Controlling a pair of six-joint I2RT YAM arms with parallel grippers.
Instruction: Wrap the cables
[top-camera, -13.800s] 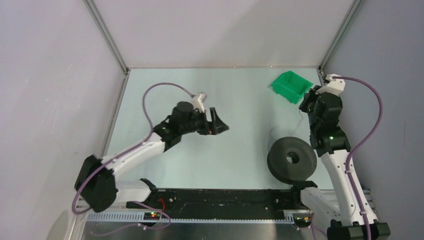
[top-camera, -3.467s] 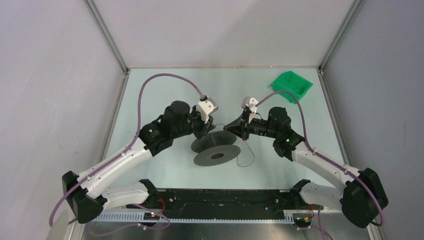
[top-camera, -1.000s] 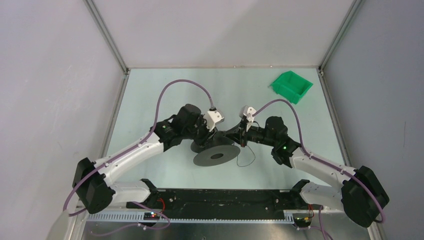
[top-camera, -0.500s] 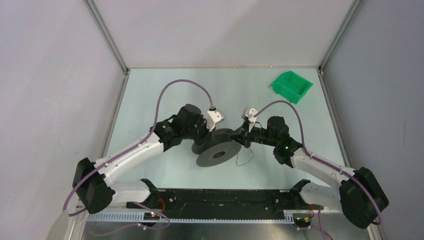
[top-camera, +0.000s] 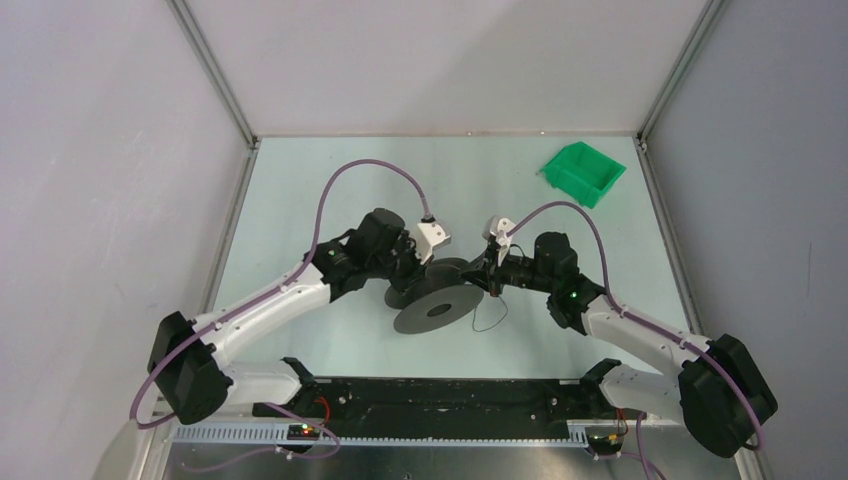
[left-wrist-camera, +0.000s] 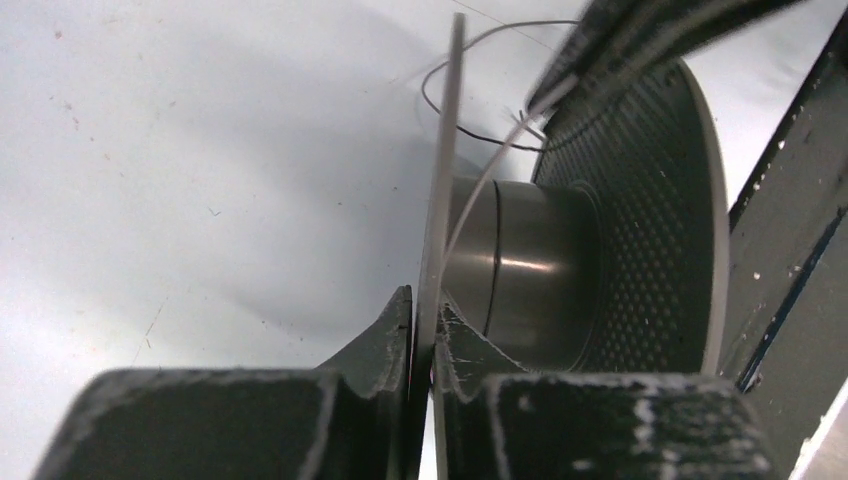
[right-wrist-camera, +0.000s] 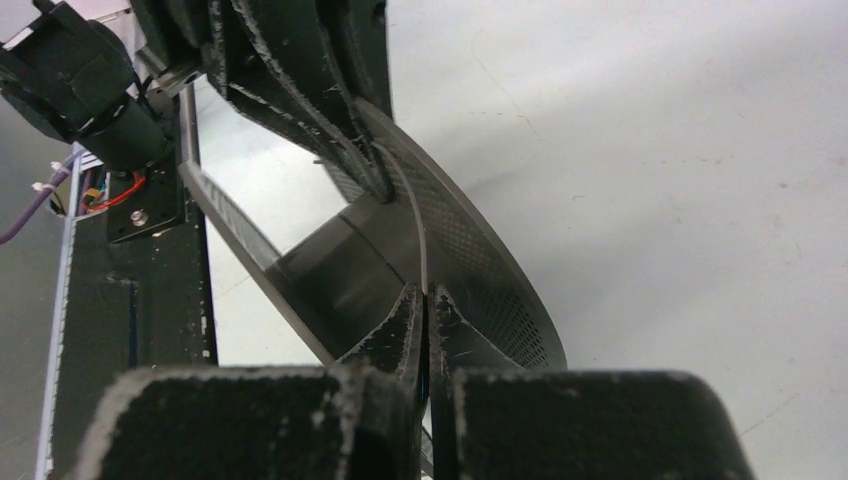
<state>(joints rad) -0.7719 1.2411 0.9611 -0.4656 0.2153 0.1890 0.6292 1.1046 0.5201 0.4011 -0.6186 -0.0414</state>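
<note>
The dark grey spool (top-camera: 436, 303) lies tilted at the table's middle between both arms. My left gripper (top-camera: 418, 272) is shut on the thin edge of one flat disc (left-wrist-camera: 440, 200), with a finger on each face (left-wrist-camera: 424, 315). The hub (left-wrist-camera: 520, 270) and the perforated other disc (left-wrist-camera: 650, 200) lie to its right. The cables (left-wrist-camera: 490, 138) are one thin dark strand, curling loose beyond the spool and running over the hub. My right gripper (top-camera: 488, 285) is shut on that strand (right-wrist-camera: 421, 250) at the spool's right side, its tips (right-wrist-camera: 425, 300) between the two discs.
A green bin (top-camera: 583, 172) sits at the back right corner. Enclosure walls with metal posts close in the table on three sides. A black rail (top-camera: 440, 395) runs along the near edge between the arm bases.
My left jaws have closed down onto the spool's disc edge. The spool has moved from the table's right side to its middle and tipped. The right gripper has stayed shut on the strand while moving down and over to the table's middle.
</note>
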